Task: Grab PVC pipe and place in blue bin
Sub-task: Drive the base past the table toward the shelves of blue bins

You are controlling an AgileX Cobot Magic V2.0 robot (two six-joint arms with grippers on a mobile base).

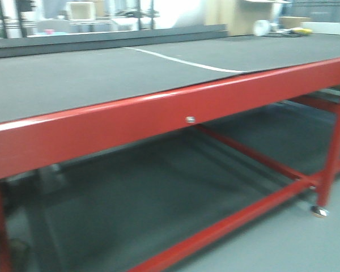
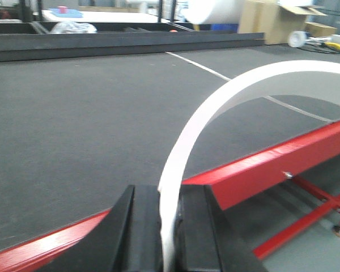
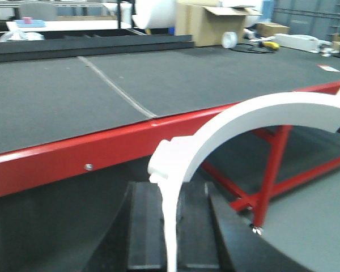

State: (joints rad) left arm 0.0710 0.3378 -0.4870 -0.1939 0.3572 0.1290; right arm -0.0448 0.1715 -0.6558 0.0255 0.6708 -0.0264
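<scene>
We see a red table frame (image 1: 158, 113) carrying a dark grey mat (image 1: 73, 79), crossed by one thin white line (image 1: 187, 61), above a paler grey floor (image 1: 306, 249). We note a white arc (image 2: 207, 116) between the black fingers of the left gripper (image 2: 169, 221). A second white arc (image 3: 243, 116) sits in the black right gripper (image 3: 171, 226).

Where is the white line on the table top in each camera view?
Front: the white line crosses the upper middle and ends at the red rail.
Left wrist: the line slants right from upper middle, partly behind the white arc.
Right wrist: the line slants down left of centre.
Shared landmark: the bolt in the rail's face.
</scene>
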